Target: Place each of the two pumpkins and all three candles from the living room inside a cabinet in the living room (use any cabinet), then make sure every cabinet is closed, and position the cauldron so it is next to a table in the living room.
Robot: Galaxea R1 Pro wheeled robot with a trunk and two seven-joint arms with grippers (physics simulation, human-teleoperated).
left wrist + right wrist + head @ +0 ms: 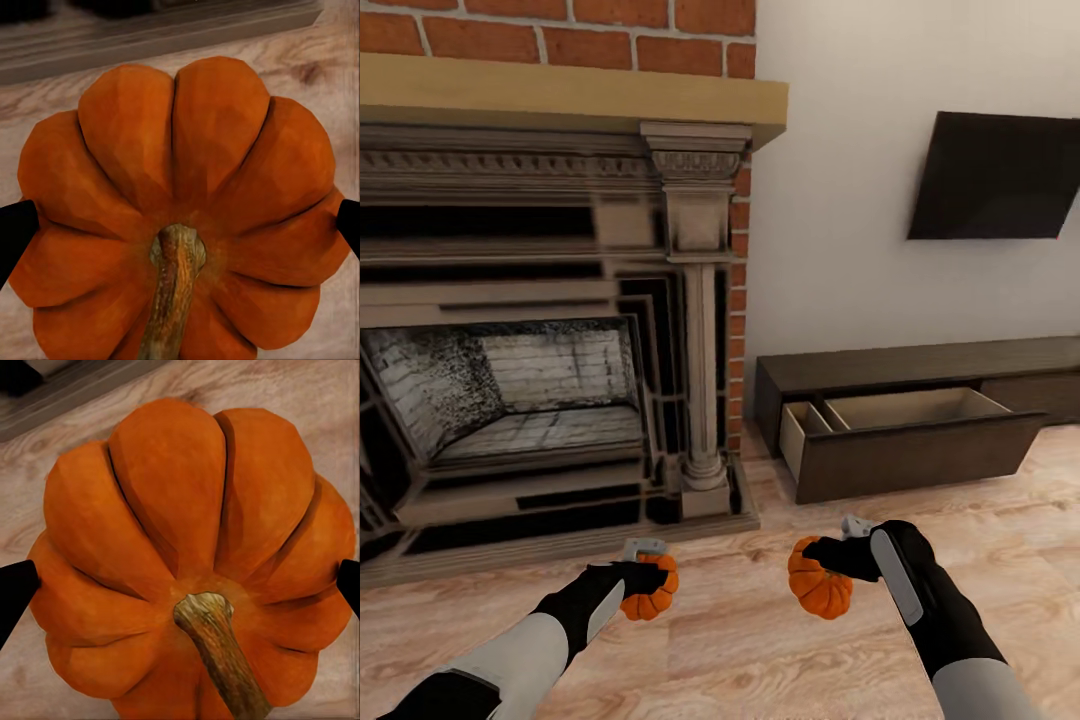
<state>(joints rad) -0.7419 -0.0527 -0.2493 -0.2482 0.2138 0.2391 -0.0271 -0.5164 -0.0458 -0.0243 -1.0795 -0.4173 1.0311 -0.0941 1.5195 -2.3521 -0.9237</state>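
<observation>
My left gripper [645,582] is shut on a small ribbed orange pumpkin [651,592], held above the wooden floor in front of the fireplace. In the left wrist view that pumpkin [180,195] sits between the two black fingertips [15,232], its brown stem toward the camera. My right gripper [830,560] is shut on the second pumpkin [820,582], seen close in the right wrist view [195,547]. The long low dark-brown cabinet [920,375] stands against the white wall at the right, with one drawer [905,435] pulled open and showing a pale divided interior. Candles and cauldron are out of view.
A large stone fireplace [540,350] with a wooden mantel and brick surround rises at the left, its hearth step jutting onto the floor. A dark television [1000,175] hangs on the wall above the cabinet. Light wood floor [760,650] lies between me and the cabinet.
</observation>
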